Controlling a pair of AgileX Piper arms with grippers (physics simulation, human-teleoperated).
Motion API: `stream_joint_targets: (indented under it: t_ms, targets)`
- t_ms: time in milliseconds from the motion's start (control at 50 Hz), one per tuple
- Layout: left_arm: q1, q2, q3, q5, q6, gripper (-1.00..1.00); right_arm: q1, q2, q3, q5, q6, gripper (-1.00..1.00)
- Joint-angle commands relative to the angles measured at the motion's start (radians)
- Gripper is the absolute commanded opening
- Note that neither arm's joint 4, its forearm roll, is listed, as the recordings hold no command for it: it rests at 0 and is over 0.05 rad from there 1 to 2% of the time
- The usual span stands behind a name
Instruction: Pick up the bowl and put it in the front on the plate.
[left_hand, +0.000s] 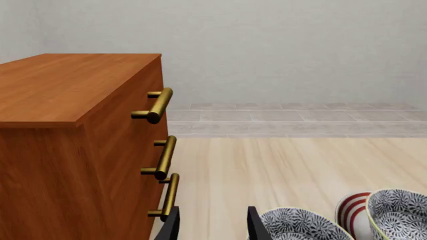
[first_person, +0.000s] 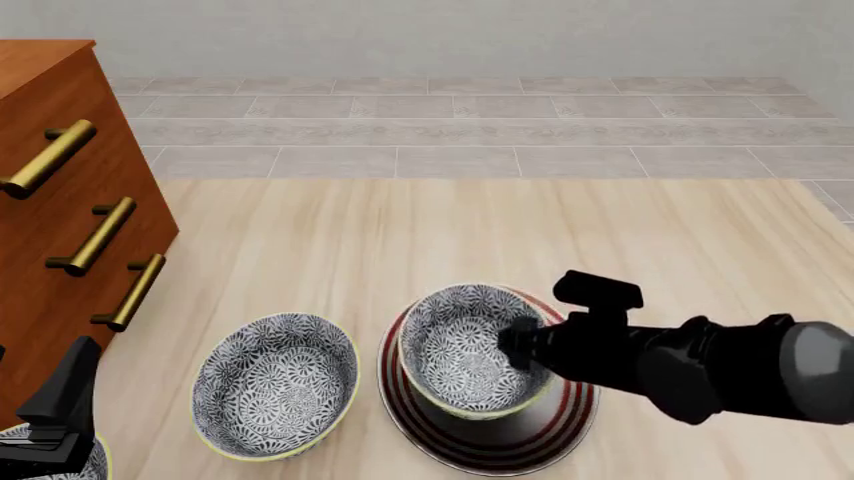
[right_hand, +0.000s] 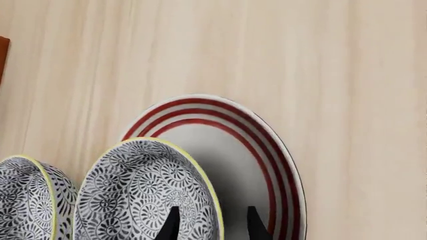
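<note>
The bowl (first_person: 461, 345), blue-and-white floral with a yellow-green rim, stands on the left part of the plate (first_person: 561, 425), a white disc with red rings. My right gripper (first_person: 514, 348) is open at the bowl's right rim. In the right wrist view the right gripper (right_hand: 212, 225) straddles the rim of the bowl (right_hand: 143, 190), one finger inside and one outside over the plate (right_hand: 247, 150). My left gripper (first_person: 67, 395) hangs open and empty at the near left. In its own view the left gripper (left_hand: 212, 225) looks past the plate (left_hand: 350, 207) and the bowl (left_hand: 400, 215).
A second identical bowl (first_person: 276, 385) sits just left of the plate, seen also as a second bowl (left_hand: 303, 225) in the left wrist view. A third bowl (first_person: 14, 438) peeks out under the left gripper. A wooden drawer cabinet (first_person: 54, 200) with brass handles stands at the left.
</note>
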Motion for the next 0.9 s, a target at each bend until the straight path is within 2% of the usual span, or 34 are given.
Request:
stream_joint_targets:
  t_ms: [20,260,900]
  targets:
    - [0.0,0.0,0.0,0.0,0.0,1.0,-0.007,-0.007,-0.015,0.019,-0.013,1.0]
    - [0.0,0.0,0.0,0.0,0.0,1.0,-0.02,-0.028,-0.039,0.057,-0.033,1.0]
    - [0.0,0.0,0.0,0.0,0.0,1.0,-0.103,-0.212,-0.129,0.256,-0.14,1.0]
